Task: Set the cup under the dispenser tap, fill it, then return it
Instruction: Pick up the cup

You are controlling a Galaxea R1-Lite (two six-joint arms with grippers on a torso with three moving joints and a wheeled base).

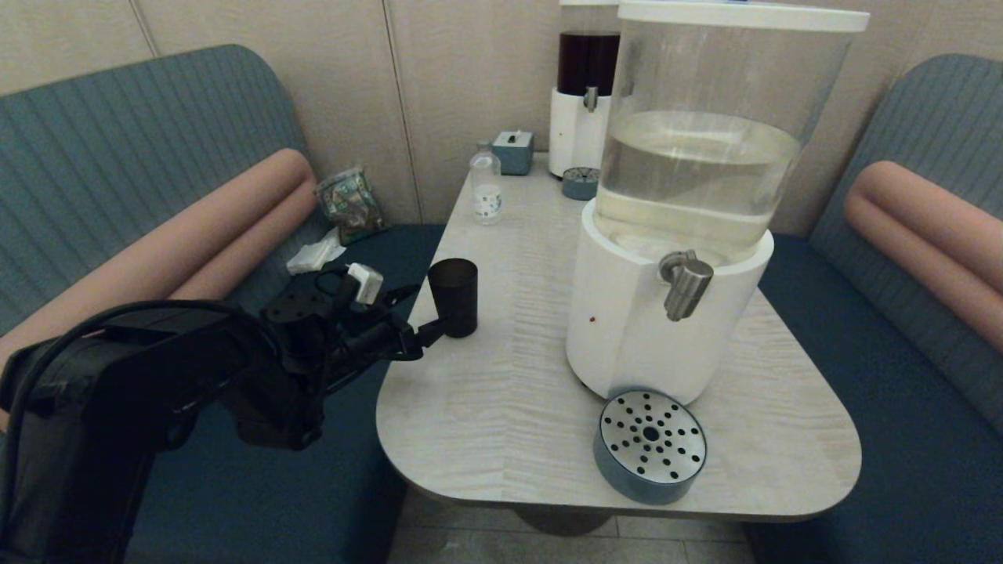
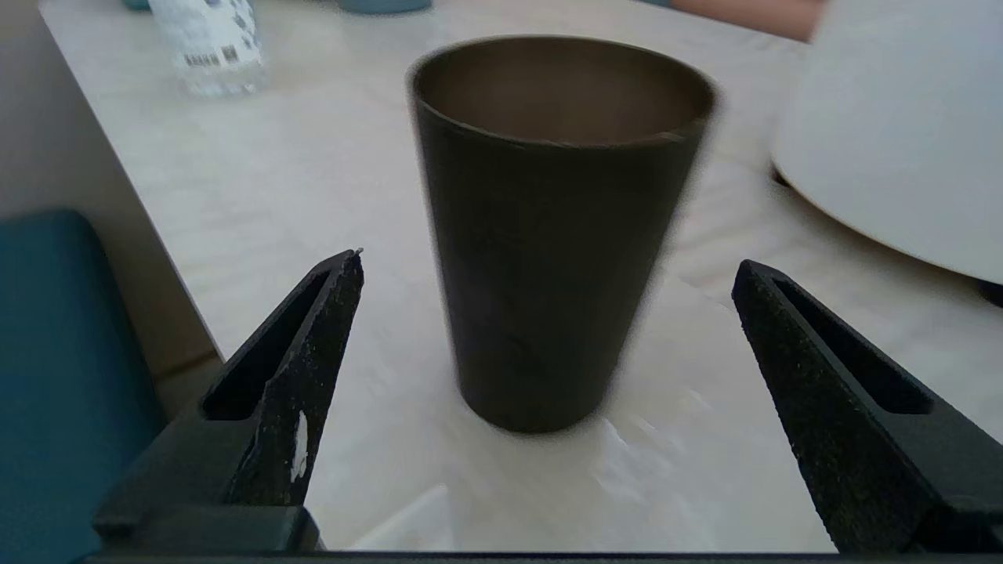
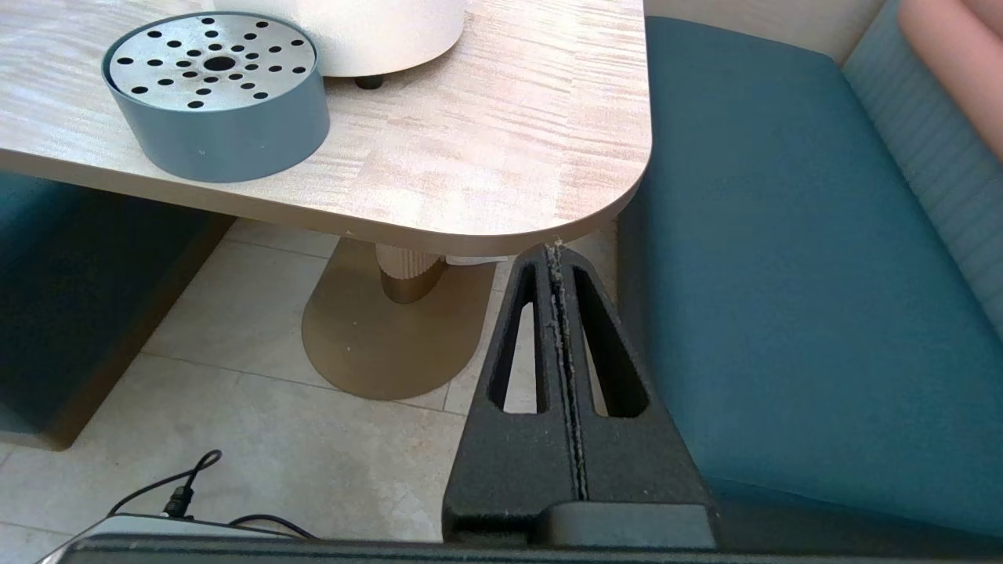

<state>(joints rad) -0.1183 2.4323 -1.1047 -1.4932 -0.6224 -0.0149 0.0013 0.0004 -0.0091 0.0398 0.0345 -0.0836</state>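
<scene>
The cup (image 1: 453,296) is a dark, tapered tumbler standing upright near the table's left edge. It looks empty in the left wrist view, where the cup (image 2: 548,235) stands centred just ahead of the fingertips. My left gripper (image 1: 423,309) reaches in from the left at the cup's base. This left gripper (image 2: 548,260) is open wide, and neither of its fingers (image 2: 313,345) touches the cup. The dispenser tap (image 1: 686,283) is a steel spout on the white base of the clear-tank dispenser (image 1: 705,157), to the cup's right. My right gripper (image 3: 556,249) is shut and empty, parked below the table's front right corner.
A round grey drip tray (image 1: 650,445) with a perforated steel top sits in front of the dispenser, below the tap. At the back stand a small clear bottle (image 1: 486,188), a blue box (image 1: 513,151) and a dark-liquid dispenser (image 1: 588,94). Teal benches flank the table (image 1: 486,407).
</scene>
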